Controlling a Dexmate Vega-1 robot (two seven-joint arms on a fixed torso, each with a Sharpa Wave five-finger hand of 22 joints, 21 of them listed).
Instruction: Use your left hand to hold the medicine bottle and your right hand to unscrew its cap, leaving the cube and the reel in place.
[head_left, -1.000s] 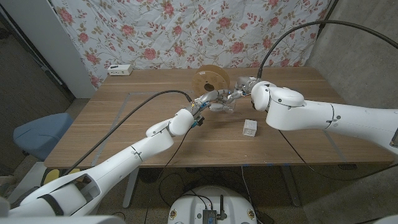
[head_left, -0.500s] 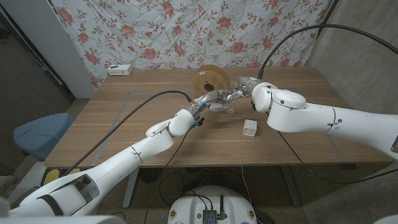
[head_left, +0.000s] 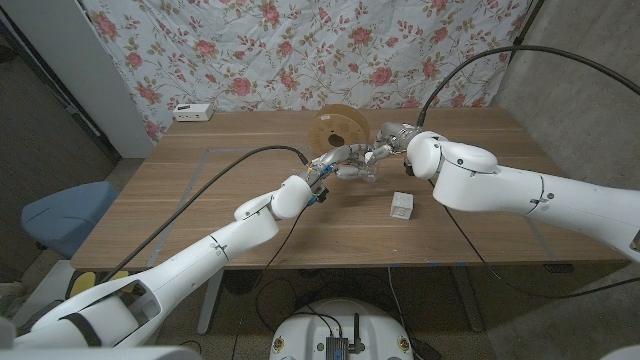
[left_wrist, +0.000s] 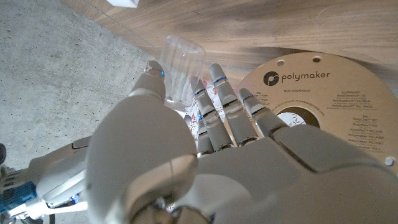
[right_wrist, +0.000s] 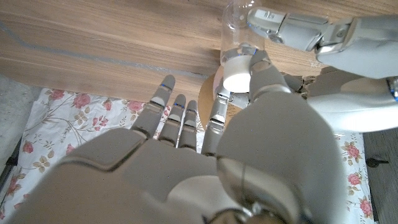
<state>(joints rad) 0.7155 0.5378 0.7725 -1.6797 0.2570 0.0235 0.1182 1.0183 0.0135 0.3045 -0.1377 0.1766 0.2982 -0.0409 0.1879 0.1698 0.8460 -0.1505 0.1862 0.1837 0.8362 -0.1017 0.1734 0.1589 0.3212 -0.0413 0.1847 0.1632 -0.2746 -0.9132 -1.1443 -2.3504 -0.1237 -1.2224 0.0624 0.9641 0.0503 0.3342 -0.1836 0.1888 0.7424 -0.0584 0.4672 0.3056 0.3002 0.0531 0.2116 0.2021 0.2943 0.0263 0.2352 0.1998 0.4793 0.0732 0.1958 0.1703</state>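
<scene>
The clear medicine bottle sits just in front of the Polymaker filament reel, gripped by the left hand. Its white cap points toward the right hand, whose thumb and a fingertip pinch it. The white cube lies apart, nearer the robot.

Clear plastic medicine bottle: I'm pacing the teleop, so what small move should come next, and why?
Probably twist the right hand: its fingers touch the white round cap, which looks still seated, while the left hand grips the clear plastic medicine bottle.
</scene>
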